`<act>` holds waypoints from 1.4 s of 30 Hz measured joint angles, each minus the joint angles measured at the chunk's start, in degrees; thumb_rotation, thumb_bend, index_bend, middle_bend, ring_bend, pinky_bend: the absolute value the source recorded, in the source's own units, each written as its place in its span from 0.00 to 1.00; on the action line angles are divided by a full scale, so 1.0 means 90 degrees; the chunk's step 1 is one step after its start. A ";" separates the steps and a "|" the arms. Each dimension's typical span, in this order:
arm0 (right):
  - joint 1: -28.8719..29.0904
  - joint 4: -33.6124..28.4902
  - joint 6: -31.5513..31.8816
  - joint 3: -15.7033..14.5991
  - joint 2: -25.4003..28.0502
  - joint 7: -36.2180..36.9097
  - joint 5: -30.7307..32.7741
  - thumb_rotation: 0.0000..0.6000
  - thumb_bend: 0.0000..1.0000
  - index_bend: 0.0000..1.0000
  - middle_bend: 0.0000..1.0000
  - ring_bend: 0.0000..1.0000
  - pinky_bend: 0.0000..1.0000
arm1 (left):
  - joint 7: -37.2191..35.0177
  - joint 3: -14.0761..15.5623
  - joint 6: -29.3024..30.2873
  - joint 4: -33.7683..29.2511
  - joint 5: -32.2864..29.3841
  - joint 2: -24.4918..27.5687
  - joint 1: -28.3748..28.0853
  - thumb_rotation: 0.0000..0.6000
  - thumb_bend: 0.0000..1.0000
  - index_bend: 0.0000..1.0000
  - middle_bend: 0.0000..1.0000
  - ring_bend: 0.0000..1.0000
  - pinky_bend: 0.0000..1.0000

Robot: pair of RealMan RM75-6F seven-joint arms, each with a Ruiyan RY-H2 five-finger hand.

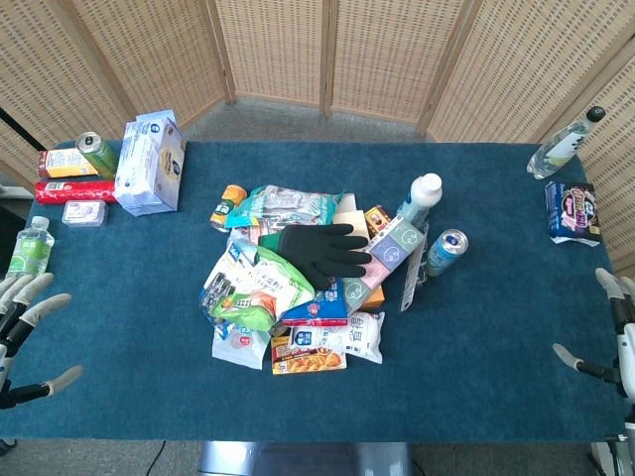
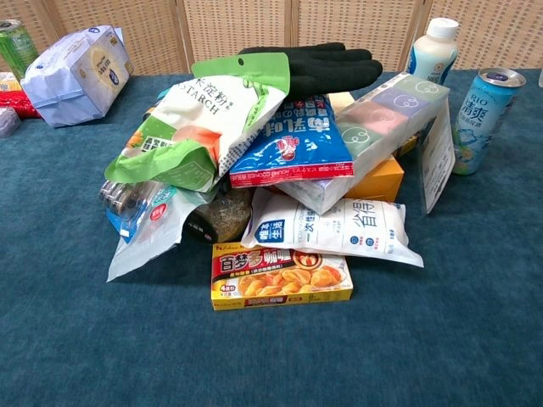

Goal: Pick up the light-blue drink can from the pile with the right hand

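Right hand (image 1: 617, 337) open — well apart from light-blue drink can (image 1: 445, 251).

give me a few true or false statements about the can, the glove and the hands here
1. The light-blue drink can stands upright at the pile's right edge. True.
2. The right hand is holding the can. False: it is open near the table's right edge, well apart from the can.
3. A black glove lies on top of the pile. True.
4. The white bottle lies flat under the glove. False: it stands upright behind the pile, beside the can.
5. The left hand holds nothing. True.
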 measured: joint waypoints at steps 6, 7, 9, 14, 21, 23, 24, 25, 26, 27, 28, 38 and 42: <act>0.0008 0.0064 -0.0036 0.0003 -0.0030 0.0133 0.0016 1.00 0.00 0.00 0.00 0.00 0.00 | 0.0071 0.0027 0.0020 -0.0044 0.0081 -0.0003 0.0015 1.00 0.00 0.20 0.00 0.00 0.00; 0.0013 0.0066 -0.0052 0.0004 -0.0038 0.0191 0.0017 1.00 0.00 0.00 0.00 0.00 0.00 | 0.0099 0.0032 0.0030 -0.0051 0.0108 -0.0006 0.0020 1.00 0.00 0.20 0.00 0.00 0.00; 0.0034 0.0072 -0.0118 0.0005 -0.0068 0.0423 0.0020 1.00 0.00 0.00 0.00 0.00 0.00 | 0.0150 0.0035 0.0042 -0.0062 0.0134 -0.0020 0.0025 1.00 0.00 0.20 0.00 0.00 0.00; 0.0199 0.0297 -0.0475 0.0036 -0.0346 0.1314 0.0074 1.00 0.00 0.00 0.00 0.00 0.00 | 0.0341 0.0057 -0.0034 -0.0146 0.0217 -0.0110 0.0008 1.00 0.00 0.20 0.00 0.00 0.00; 0.0681 0.0731 -0.1503 0.0252 -0.0715 0.3008 0.0391 1.00 0.00 0.00 0.00 0.00 0.00 | 0.0588 0.0063 -0.0138 -0.0430 0.0315 -0.0124 -0.0044 1.00 0.00 0.20 0.00 0.00 0.00; 0.0827 0.0808 -0.1780 0.0329 -0.0768 0.3181 0.0515 1.00 0.00 0.00 0.00 0.00 0.00 | 0.0671 0.0065 -0.0157 -0.0492 0.0326 -0.0127 -0.0044 1.00 0.00 0.20 0.00 0.00 0.00; 0.0917 0.0834 -0.1938 0.0376 -0.0791 0.3245 0.0597 1.00 0.00 0.00 0.00 0.00 0.00 | 0.0698 0.0066 -0.0166 -0.0521 0.0330 -0.0127 -0.0046 1.00 0.00 0.20 0.00 0.00 0.00; 0.0989 0.0852 -0.2056 0.0411 -0.0812 0.3269 0.0667 1.00 0.00 0.00 0.00 0.00 0.00 | 0.0716 0.0066 -0.0176 -0.0561 0.0334 -0.0123 -0.0049 1.00 0.00 0.20 0.00 0.00 0.00; 0.1061 0.0871 -0.2162 0.0447 -0.0839 0.3273 0.0745 1.00 0.00 0.00 0.00 0.00 0.00 | 0.0727 0.0064 -0.0183 -0.0592 0.0336 -0.0117 -0.0054 1.00 0.00 0.20 0.00 0.00 0.00; 0.1151 0.0894 -0.2285 0.0495 -0.0888 0.3257 0.0856 1.00 0.00 0.00 0.00 0.00 0.00 | 0.0739 0.0061 -0.0191 -0.0624 0.0336 -0.0107 -0.0060 1.00 0.00 0.20 0.00 0.00 0.00; 0.1214 0.0913 -0.2373 0.0529 -0.0930 0.3236 0.0940 1.00 0.00 0.00 0.00 0.00 0.00 | 0.0758 0.0056 -0.0204 -0.0670 0.0335 -0.0086 -0.0068 1.00 0.00 0.20 0.00 0.00 0.00; 0.1783 0.1191 -0.3228 0.0744 -0.1527 0.2817 0.1709 1.00 0.00 0.00 0.00 0.00 0.00 | 0.0817 0.0011 -0.0313 -0.0948 0.0251 0.0099 -0.0134 1.00 0.00 0.20 0.00 0.00 0.00; 0.2036 0.1305 -0.3423 0.0868 -0.1816 0.2489 0.2004 1.00 0.00 0.00 0.00 0.00 0.00 | 0.0859 0.0008 -0.0373 -0.1002 0.0236 0.0117 -0.0160 1.00 0.00 0.20 0.00 0.00 0.00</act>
